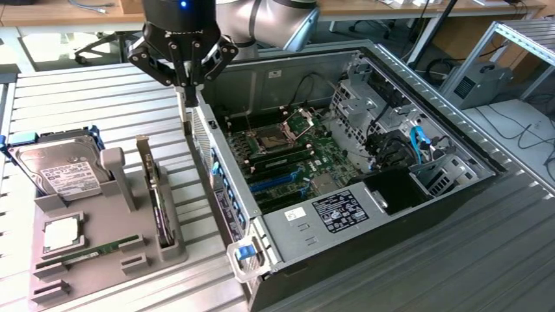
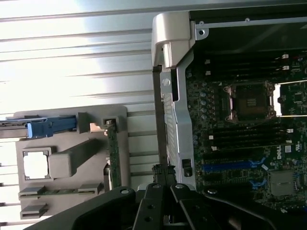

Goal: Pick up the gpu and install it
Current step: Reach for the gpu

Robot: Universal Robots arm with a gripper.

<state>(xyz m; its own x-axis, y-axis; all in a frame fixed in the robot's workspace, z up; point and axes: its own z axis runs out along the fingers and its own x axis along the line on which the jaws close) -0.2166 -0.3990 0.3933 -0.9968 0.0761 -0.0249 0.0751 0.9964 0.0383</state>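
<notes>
The gpu (image 1: 154, 195) is a long, dark card standing on edge in a slot of the grey holder tray (image 1: 104, 273), at the exterior view's left. In the wrist view the gpu (image 2: 112, 153) shows edge-on in that tray (image 2: 96, 120). My gripper (image 1: 187, 99) hangs above the gap between the tray and the open computer case (image 1: 347, 221), close to the case's rear wall. It is well above the card and not touching it. The fingers (image 2: 154, 191) are shut together with nothing between them.
The tray also carries a silver hard drive (image 1: 61, 172) in blue rails, a square processor (image 1: 62, 233) and a green memory stick (image 1: 87, 250). Inside the case lie the motherboard (image 1: 286, 153), its blue slots (image 1: 277, 181) and cables (image 1: 416, 146). A ribbed metal table (image 1: 87, 97) lies underneath.
</notes>
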